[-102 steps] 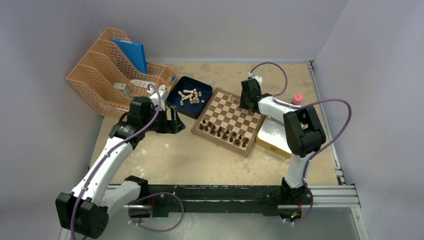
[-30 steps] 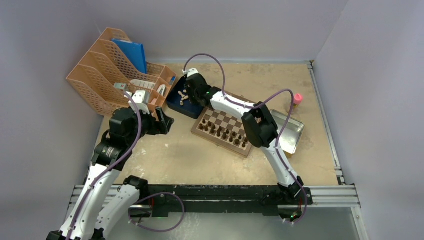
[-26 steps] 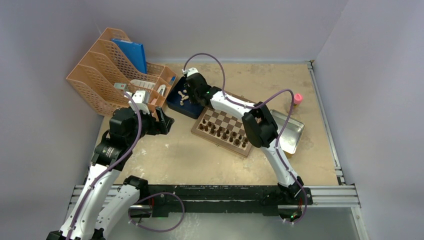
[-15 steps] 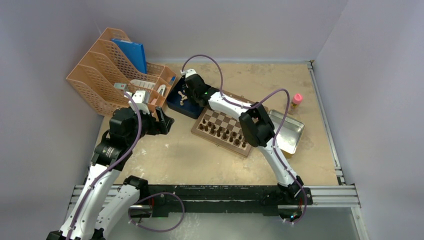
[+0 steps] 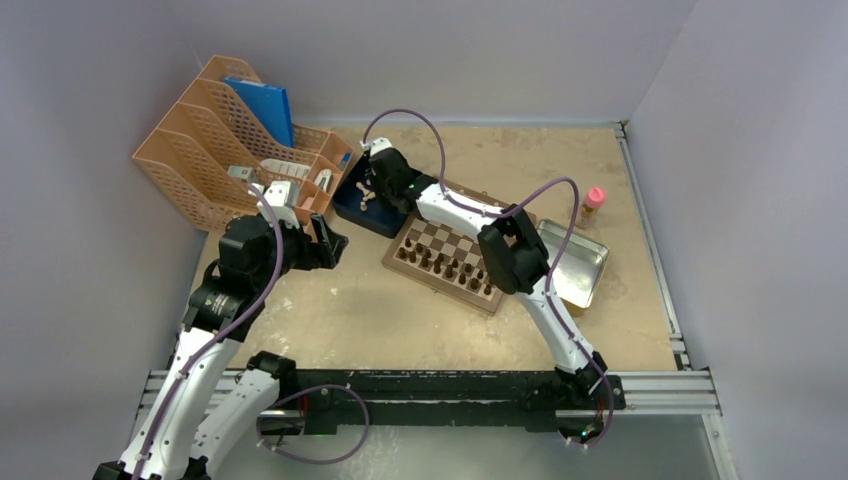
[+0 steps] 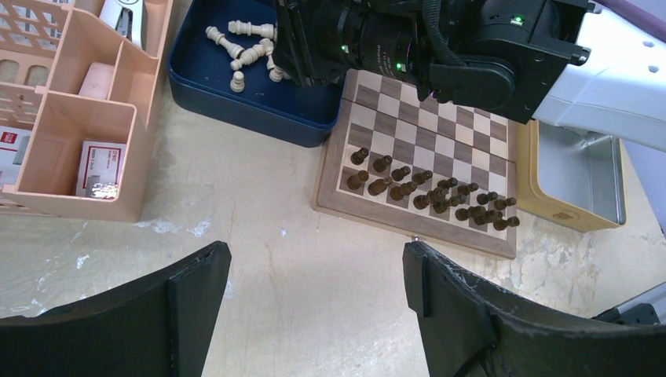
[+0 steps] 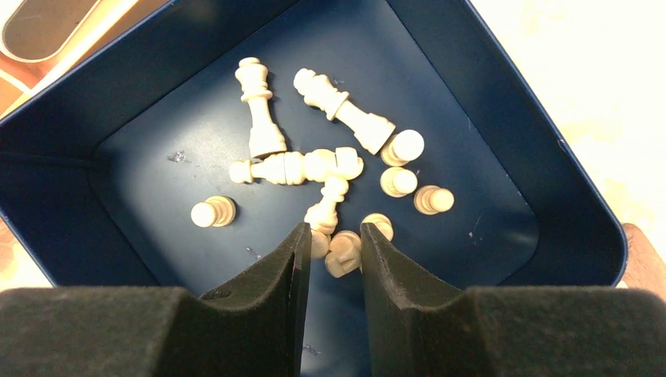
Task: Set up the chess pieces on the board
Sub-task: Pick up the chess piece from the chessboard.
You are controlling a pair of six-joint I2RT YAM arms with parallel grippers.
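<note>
Several light beige chess pieces [image 7: 314, 166] lie tumbled in a dark blue tray [image 7: 503, 133]. My right gripper [image 7: 334, 236] is lowered into the tray, open by a narrow gap. One beige piece [image 7: 343, 253] lies between its tips, against the right finger [image 7: 393, 275]. From above, the right gripper [image 5: 372, 185] sits over the tray [image 5: 348, 205], left of the board [image 5: 430, 283]. The board [image 6: 463, 133] carries only dark brown pieces [image 6: 424, 192] along its near rows. My left gripper [image 6: 314, 259] hangs open over bare table, empty, short of the board's near left corner.
An orange desk organizer [image 5: 235, 130] stands left of the tray, its small bins [image 6: 78, 118] close to my left gripper. A yellow-rimmed metal tin [image 5: 575, 265] lies right of the board. A small pink-capped bottle [image 5: 594, 200] stands behind the tin.
The right arm swung from the board's far right corner over to the blue tray and dipped in. Over the last second its jaws narrowed around a beige piece. The left arm drew back slightly.
</note>
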